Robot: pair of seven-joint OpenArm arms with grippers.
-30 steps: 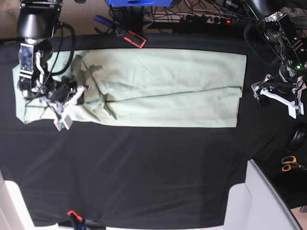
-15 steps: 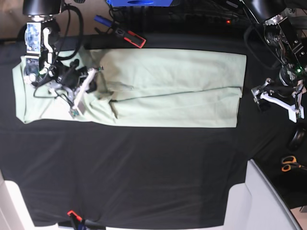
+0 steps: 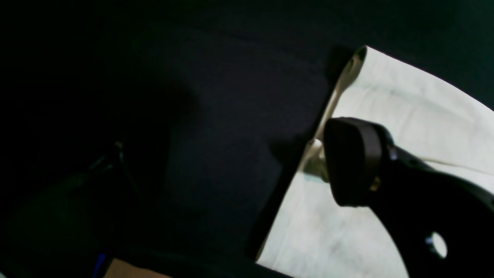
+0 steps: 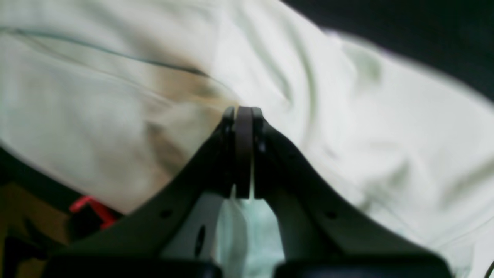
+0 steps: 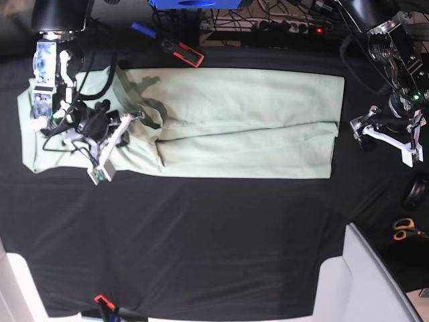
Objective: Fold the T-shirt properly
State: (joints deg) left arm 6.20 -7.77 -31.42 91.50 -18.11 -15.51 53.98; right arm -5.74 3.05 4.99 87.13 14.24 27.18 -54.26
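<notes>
Now the right gripper (image 5: 110, 144), jaws closed, is dragging a pinch of the pale mint-green cloth T-shirt (image 5: 228, 124) in toward the shirt's middle; fold in progress. Left gripper (image 5: 385, 137) is hovering wide open, empty, just off the shirt's right edge.

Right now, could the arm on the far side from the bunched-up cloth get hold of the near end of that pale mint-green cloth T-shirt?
Probably yes. The left gripper hangs open just beyond the pale mint-green cloth T-shirt, over bare black tablecloth. Nothing lies between it and the shirt's straight edge.
</notes>
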